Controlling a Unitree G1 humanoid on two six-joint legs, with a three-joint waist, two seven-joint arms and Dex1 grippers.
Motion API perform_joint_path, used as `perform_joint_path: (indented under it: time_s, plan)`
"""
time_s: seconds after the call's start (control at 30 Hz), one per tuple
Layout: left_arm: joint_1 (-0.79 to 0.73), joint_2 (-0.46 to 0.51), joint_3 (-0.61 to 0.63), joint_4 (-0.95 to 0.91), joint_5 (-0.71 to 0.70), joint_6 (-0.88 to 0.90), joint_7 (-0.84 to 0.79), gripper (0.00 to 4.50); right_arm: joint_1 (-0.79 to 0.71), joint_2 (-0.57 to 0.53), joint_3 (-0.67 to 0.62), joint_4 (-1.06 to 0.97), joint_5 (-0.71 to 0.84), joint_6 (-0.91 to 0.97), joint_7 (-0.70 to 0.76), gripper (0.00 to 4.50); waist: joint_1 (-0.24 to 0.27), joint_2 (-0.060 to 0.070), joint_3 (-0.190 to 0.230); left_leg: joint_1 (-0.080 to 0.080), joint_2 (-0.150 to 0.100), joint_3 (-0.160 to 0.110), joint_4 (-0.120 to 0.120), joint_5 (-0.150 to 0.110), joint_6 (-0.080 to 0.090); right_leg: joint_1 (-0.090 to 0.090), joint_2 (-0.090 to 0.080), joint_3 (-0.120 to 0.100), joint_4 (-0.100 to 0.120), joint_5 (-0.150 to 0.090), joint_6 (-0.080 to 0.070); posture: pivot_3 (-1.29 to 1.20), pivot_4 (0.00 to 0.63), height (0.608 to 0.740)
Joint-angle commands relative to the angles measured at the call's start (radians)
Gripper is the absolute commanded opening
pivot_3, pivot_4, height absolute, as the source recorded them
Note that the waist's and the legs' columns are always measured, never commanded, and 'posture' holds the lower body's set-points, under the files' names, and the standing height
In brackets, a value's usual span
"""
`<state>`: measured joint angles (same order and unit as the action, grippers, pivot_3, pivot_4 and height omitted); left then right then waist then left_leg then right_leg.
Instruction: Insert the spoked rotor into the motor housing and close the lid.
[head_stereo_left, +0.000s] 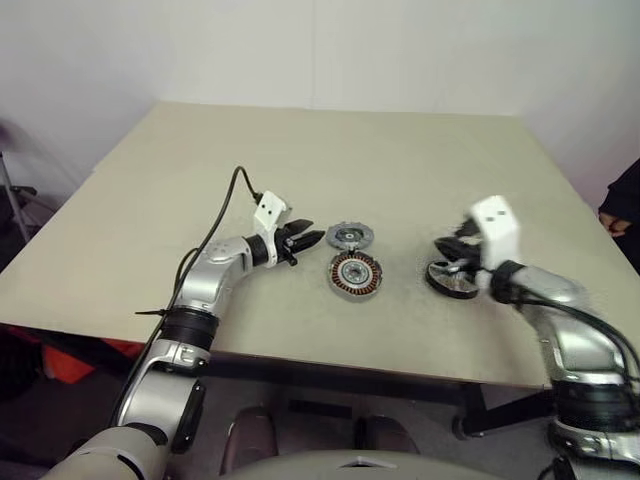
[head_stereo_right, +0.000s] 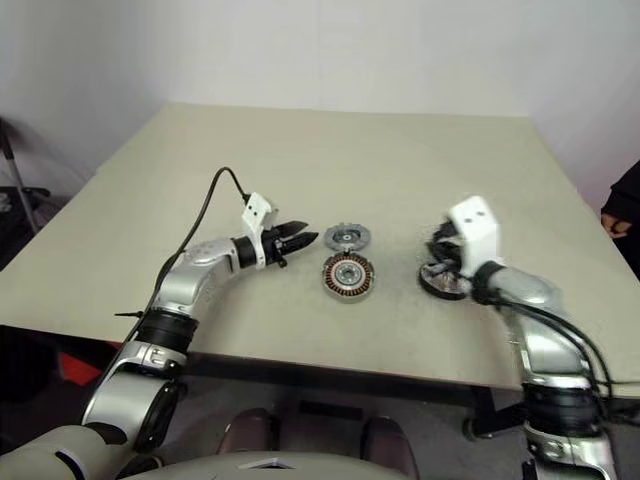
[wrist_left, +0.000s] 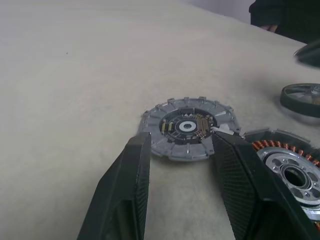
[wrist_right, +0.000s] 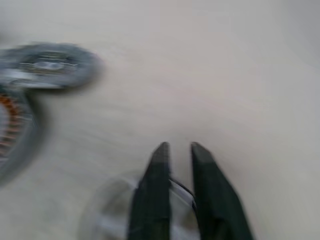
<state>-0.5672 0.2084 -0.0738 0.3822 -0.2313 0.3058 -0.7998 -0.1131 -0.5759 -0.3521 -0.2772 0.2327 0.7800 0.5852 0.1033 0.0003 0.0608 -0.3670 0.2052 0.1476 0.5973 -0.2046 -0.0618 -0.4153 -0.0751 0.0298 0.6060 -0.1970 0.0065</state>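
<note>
One beige table (head_stereo_left: 300, 170) carries everything. Two arms reach over it: the left gripper (head_stereo_left: 306, 239) hovers with fingers parted and empty just beside the lid (head_stereo_left: 350, 236), which lies flat, joined to the housing (head_stereo_left: 355, 274) with its copper windings exposed. Off to the right lies the rotor (head_stereo_left: 452, 279) on the table; the right gripper (wrist_right: 176, 150) is over it, fingers slightly apart, grip unclear.

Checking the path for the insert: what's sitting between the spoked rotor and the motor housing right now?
Nothing: bare table separates the spoked rotor from the motor housing, as the left eye view shows.
</note>
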Motion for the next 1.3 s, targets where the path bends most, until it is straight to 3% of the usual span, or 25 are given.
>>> perform_joint_path:
  time_s: [0.03, 0.2, 0.43, 1.3]
  plan:
    - [-0.015, -0.004, -0.002, -0.018, -0.011, -0.01, -0.013, 2.06, -0.035, -0.001, -0.215, -0.08, 0.168, 0.162, -0.019, 1.2, -0.004, 0.001, 0.0, 0.0, 0.0, 0.0, 0.0, 0.0, 0.0, 0.0, 0.0, 0.0, 0.0, 0.0, 0.0, 0.0, 0.0, 0.74]
    - [-0.022, -0.013, -0.011, -0.006, -0.004, -0.015, -0.018, 2.06, -0.047, 0.044, -0.409, -0.046, 0.343, 0.432, -0.07, 1.2, -0.006, 0.001, -0.001, 0.005, 0.001, 0.0, -0.001, 0.001, 0.001, 0.003, 0.0, 0.0, 0.001, 0.0, 0.0, 0.0, 0.0, 0.74]
    - [-0.018, -0.01, -0.015, -0.003, 0.0, -0.018, -0.029, 2.06, -0.071, 0.097, -0.539, -0.008, 0.443, 0.567, -0.147, 1.2, -0.006, 0.005, -0.001, 0.007, -0.001, 0.0, -0.001, 0.001, 0.0, 0.005, -0.002, 0.0, 0.0, 0.0, 0.0, 0.0, 0.0, 0.74]
    - [-0.022, -0.008, -0.014, 0.006, 0.01, -0.028, -0.031, 2.06, -0.073, 0.123, -0.454, 0.001, 0.524, 0.507, -0.229, 1.2, -0.004, 0.006, -0.002, 0.006, -0.001, 0.0, -0.004, 0.002, 0.0, 0.005, -0.002, 0.0, -0.001, -0.004, 0.007, 0.0, 0.0, 0.74]
